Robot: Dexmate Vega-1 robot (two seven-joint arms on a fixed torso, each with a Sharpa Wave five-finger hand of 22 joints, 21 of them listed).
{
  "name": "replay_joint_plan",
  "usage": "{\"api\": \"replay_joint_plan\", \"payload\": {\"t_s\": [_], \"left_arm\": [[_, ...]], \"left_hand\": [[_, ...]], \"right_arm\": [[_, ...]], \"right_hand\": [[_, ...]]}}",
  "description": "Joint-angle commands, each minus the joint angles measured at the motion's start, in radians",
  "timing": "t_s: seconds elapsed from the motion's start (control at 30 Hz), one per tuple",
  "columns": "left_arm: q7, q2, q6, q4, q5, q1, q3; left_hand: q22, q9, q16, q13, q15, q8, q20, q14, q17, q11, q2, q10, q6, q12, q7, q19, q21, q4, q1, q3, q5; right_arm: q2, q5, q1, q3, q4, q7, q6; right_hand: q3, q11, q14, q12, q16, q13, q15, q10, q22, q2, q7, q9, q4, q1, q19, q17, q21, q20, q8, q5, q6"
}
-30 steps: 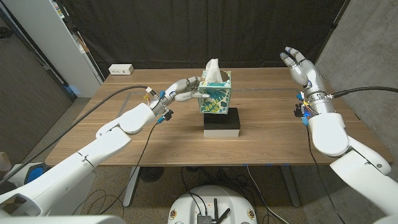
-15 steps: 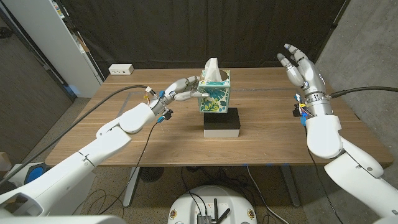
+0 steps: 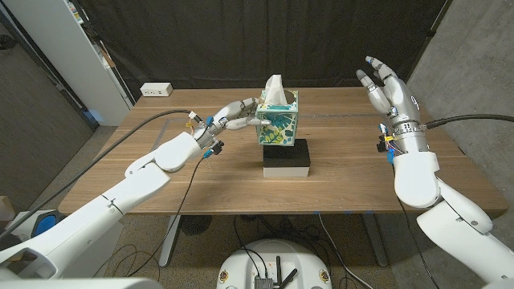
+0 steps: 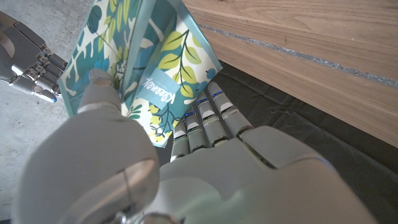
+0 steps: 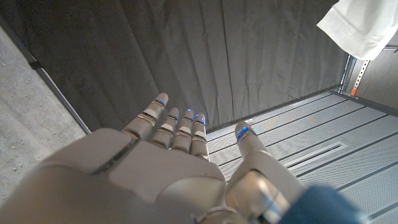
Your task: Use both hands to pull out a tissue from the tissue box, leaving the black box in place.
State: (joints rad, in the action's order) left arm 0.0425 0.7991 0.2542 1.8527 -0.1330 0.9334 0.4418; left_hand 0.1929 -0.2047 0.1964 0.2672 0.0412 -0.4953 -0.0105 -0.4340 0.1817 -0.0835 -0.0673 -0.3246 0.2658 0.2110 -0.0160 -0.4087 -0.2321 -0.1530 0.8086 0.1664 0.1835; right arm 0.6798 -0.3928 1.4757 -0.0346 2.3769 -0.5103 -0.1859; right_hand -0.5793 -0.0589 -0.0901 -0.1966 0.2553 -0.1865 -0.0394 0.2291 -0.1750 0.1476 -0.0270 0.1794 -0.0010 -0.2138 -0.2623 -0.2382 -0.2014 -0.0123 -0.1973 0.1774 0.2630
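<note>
A tissue box (image 3: 279, 120) with a green and blue leaf print is held above a black box (image 3: 287, 156) at the middle of the table, with a white tissue (image 3: 275, 87) sticking up from its top. My left hand (image 3: 237, 116) grips the box's left side; in the left wrist view its fingers (image 4: 205, 118) lie along the printed box (image 4: 146, 68). My right hand (image 3: 387, 87) is raised above the table's right side, fingers spread, holding nothing, well to the right of the tissue. In the right wrist view the same hand (image 5: 168, 155) is spread, and the tissue (image 5: 367, 25) shows at the picture's corner.
A white power strip (image 3: 156, 90) lies at the table's far left corner. A dark curtain hangs behind the wooden table (image 3: 161, 172). White shelving (image 3: 96, 48) stands at the far left.
My right hand has drifted slightly left and turned a little above the table. The left hand and the boxes have stayed put.
</note>
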Motion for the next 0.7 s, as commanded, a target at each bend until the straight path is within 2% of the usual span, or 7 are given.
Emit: {"api": "replay_joint_plan", "payload": {"t_s": [0.03, 0.27, 0.7], "left_arm": [[-0.004, -0.001, -0.002, 0.006, 0.002, 0.006, 0.001], [-0.006, 0.0, 0.001, 0.007, 0.001, 0.01, -0.001], [-0.019, 0.005, 0.006, 0.017, 0.002, 0.029, -0.01]], "left_hand": [[0.004, -0.002, -0.004, 0.005, 0.107, 0.002, 0.006, 0.006, 0.003, 0.006, -0.001, 0.003, 0.003, -0.003, -0.008, 0.007, 0.004, 0.001, -0.008, 0.004, -0.004], [0.004, -0.002, -0.004, 0.006, 0.108, 0.003, 0.006, 0.007, 0.003, 0.004, -0.001, 0.002, 0.003, -0.003, -0.008, 0.007, 0.004, 0.001, -0.011, 0.005, -0.004], [0.004, -0.002, -0.004, 0.006, 0.107, 0.003, 0.005, 0.007, 0.003, 0.005, -0.002, 0.002, 0.003, -0.003, -0.008, 0.008, 0.004, 0.001, -0.012, 0.009, -0.004]], "right_arm": [[-0.014, -0.043, 0.003, -0.006, 0.007, 0.01, 0.039], [-0.004, -0.063, -0.016, -0.023, 0.013, 0.038, 0.058], [0.016, -0.084, -0.074, -0.065, 0.016, 0.097, 0.081]], "right_hand": [[-0.002, -0.001, -0.003, -0.005, 0.004, -0.003, -0.051, 0.006, -0.002, 0.04, -0.004, 0.004, 0.006, -0.003, 0.013, -0.004, 0.004, -0.005, -0.006, -0.001, 0.01], [0.001, 0.006, -0.002, -0.004, 0.003, -0.003, -0.04, 0.008, -0.002, 0.025, 0.015, 0.004, -0.007, -0.008, 0.004, -0.002, 0.0, -0.02, -0.004, 0.0, 0.011], [0.007, 0.008, -0.001, -0.003, 0.002, -0.004, -0.038, 0.007, -0.002, 0.014, 0.017, 0.004, -0.017, -0.009, 0.002, 0.0, -0.001, -0.026, -0.002, 0.0, 0.011]]}}
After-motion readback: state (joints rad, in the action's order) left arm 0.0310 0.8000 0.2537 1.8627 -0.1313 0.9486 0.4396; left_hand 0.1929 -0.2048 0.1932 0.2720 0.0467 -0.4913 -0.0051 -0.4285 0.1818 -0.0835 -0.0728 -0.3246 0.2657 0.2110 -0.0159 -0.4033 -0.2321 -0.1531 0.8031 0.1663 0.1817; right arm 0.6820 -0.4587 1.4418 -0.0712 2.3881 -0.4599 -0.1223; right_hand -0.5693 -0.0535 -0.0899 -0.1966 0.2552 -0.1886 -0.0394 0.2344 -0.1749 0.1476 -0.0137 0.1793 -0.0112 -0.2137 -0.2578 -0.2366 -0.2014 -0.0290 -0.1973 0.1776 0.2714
